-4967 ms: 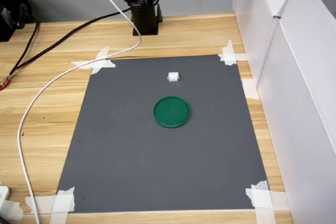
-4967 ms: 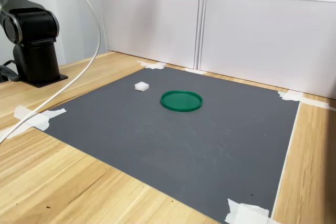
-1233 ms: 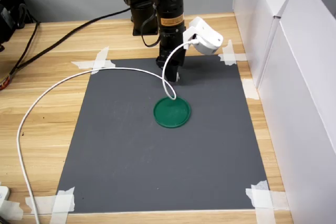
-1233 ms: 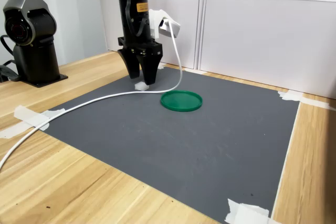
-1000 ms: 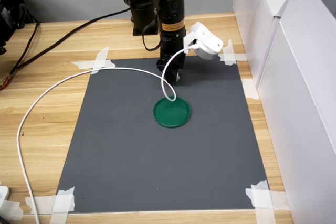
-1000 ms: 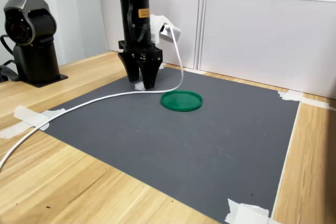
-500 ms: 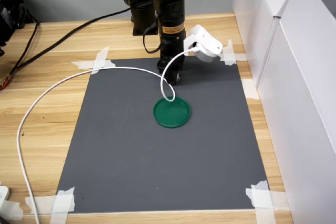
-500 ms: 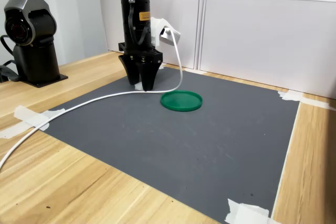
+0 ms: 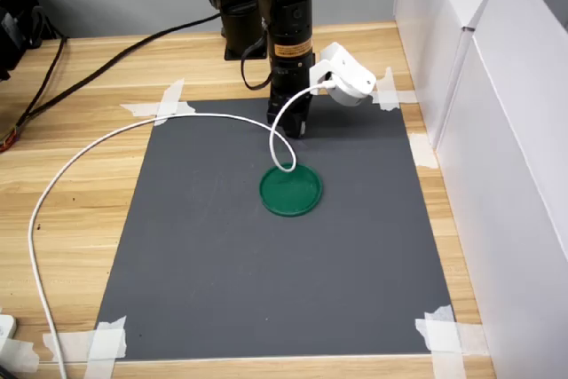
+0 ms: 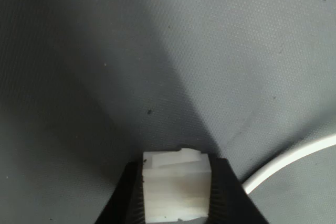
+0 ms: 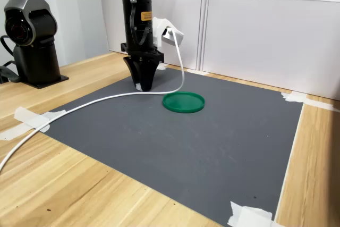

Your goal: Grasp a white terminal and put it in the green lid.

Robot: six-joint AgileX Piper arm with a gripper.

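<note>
In the wrist view the white terminal sits between my two black fingers, which press on both of its sides just above the dark mat. My gripper points straight down at the far part of the mat, shut on the terminal, which the fingers mostly hide in both exterior views. The green lid lies flat on the mat a short way nearer the camera in the first exterior view. In the second exterior view the gripper stands left of the green lid.
A white cable loops from the wrist camera over the mat to the lid's rim and off the first exterior view's left. White panels wall the right side. The arm's base stands on the wooden table.
The arm came down from above to the terminal. Over the last second the fingers narrowed from open around the terminal to shut on it. The lid has not moved.
</note>
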